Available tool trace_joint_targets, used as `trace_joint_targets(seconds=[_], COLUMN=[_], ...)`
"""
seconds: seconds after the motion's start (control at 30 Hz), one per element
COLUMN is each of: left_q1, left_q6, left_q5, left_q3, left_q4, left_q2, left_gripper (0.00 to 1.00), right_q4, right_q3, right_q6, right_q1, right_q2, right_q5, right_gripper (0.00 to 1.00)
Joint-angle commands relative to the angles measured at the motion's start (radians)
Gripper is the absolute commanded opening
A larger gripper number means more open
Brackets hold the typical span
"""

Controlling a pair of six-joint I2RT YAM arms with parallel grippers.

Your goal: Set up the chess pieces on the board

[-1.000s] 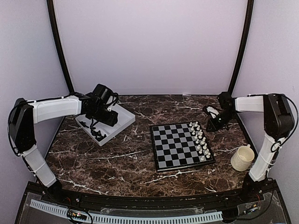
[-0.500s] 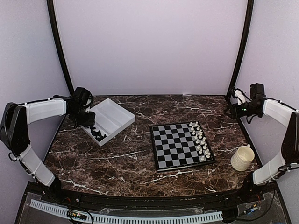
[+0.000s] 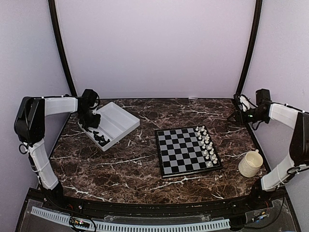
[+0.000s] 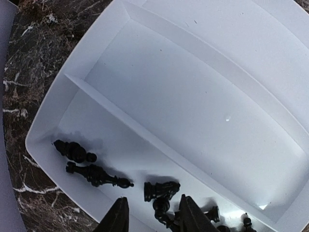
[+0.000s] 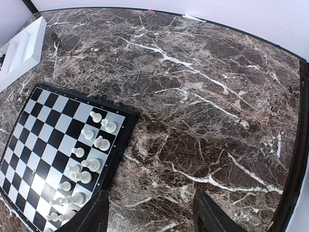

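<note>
Several black chess pieces (image 4: 161, 189) lie on their sides in the near compartment of the white tray (image 4: 203, 96). In the top view they show as a dark cluster (image 3: 100, 138) at the tray's left end. My left gripper (image 4: 154, 218) hangs low over them, jaws apart, with a small piece lying in the gap close to the right finger (image 4: 193, 217); nothing is gripped. The board (image 3: 179, 153) lies mid-table and carries no black pieces. My right gripper (image 5: 152, 212) stands wide open and empty over bare marble by the board's far right corner.
White chessmen (image 3: 206, 144) fill the two right-hand columns of the board (image 5: 43, 145). A cream mug (image 3: 250, 163) stands at the right, near the board's front corner. The tray's (image 3: 116, 121) larger compartment holds nothing. Black frame posts rise at both back corners.
My left gripper has swung from above the tray to its left end, down over the black pieces. The right arm has drawn back from the board to the back right and opened.
</note>
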Motion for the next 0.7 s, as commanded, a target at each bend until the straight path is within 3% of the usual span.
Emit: trace_joint_targets(seconds=[0.0,0.27,0.5,0.67], left_q1=[0.026,0.027,0.027,0.027], left_q6=[0.044,-0.041,-0.053,-0.072], left_q5=[-0.003,0.085,0.072,0.059], left_q3=[0.074,0.062,0.043,0.043], left_q4=[-0.085,-0.165,-0.177,-0.183], left_q2=[0.03,0.034,0.056,0.063], left_gripper=[0.39,0.3,0.17,0.14], right_q4=[-0.004,-0.01,-0.02,-0.026], right_q3=[-0.003,-0.003,-0.001,0.002], right_q6=[-0.02,-0.038,-0.047,-0.05], right_q1=[0.004,0.01,0.032,0.038], right_q2=[0.017,0.03,0.043,0.044], right_q5=[-0.042,-0.063,-0.048,-0.053], right_gripper=[0.6,0.6,0.59,0.59])
